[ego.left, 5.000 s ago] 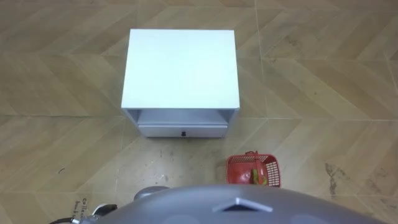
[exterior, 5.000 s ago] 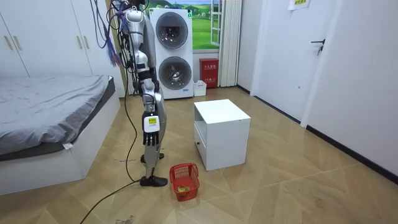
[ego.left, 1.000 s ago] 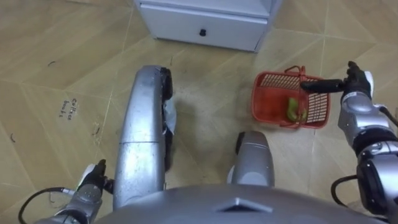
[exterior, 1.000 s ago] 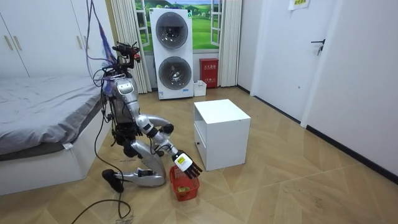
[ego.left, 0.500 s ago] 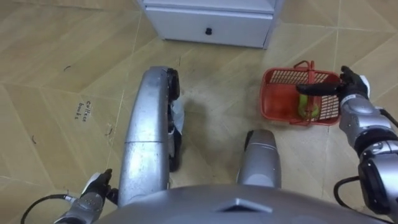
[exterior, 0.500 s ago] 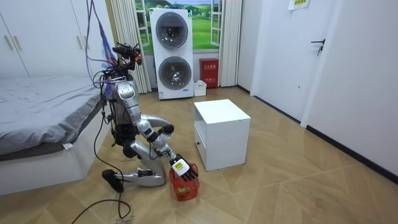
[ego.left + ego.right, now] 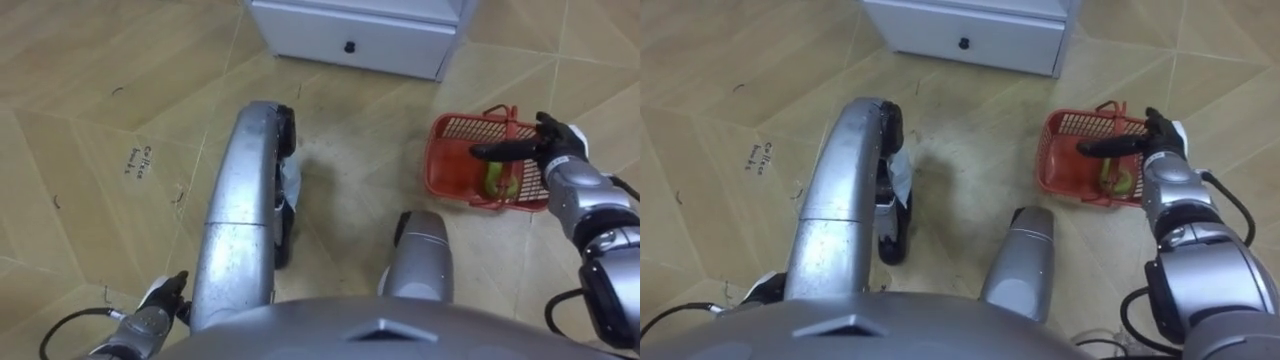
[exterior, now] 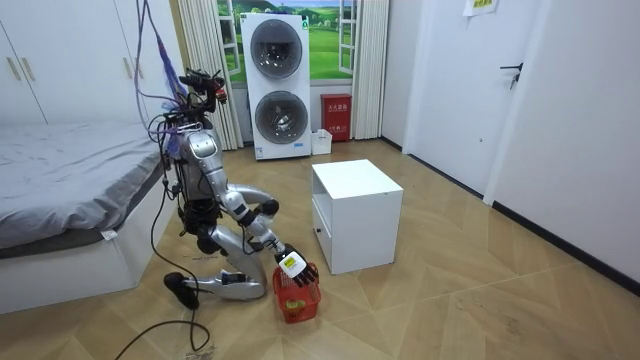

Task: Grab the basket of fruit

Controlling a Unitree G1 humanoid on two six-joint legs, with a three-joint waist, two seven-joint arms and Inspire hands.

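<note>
The kneeling robot's right hand (image 7: 548,152) holds straight fingers (image 7: 495,151) over the red basket (image 7: 443,165) on the floor (image 7: 100,90); the left hand (image 7: 152,312) is near left, and it is open.

Head eyes downward, close, room camera distant, sharing basket (image 7: 442,160)

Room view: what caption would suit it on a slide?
Kneeling robot holds its right robot hand over the red fruit basket beside a white cabinet.

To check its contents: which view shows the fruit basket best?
The left eye view: it looks down into the red fruit basket, where green fruit lies near the right robot hand. The right eye view shows much the same; the room view shows it from the side, contents hardly visible.
</note>
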